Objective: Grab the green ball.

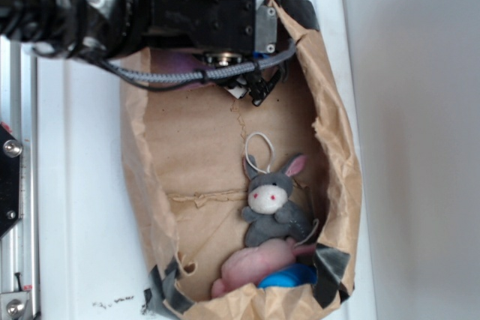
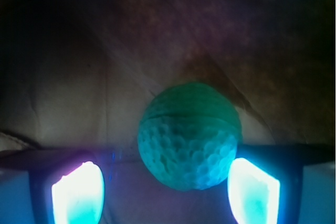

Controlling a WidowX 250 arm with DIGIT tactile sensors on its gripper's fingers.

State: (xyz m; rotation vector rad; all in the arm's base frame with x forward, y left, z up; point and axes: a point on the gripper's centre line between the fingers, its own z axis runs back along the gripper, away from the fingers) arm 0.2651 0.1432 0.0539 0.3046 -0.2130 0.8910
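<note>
While the gripper (image 2: 165,184) hangs open inside the brown paper bag (image 1: 202,155), the green ball (image 2: 189,136) (dimpled) sits between its glowing fingers (image 2: 77,192).

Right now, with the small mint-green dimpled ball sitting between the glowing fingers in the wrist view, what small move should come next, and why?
Probably shift slightly right to centre, then close. In the wrist view the small mint-green dimpled ball sits on the brown paper between the open gripper fingers, touching or nearly touching the right pad, with a clear gap to the left one. Closing as it stands might nudge it sideways.
</note>
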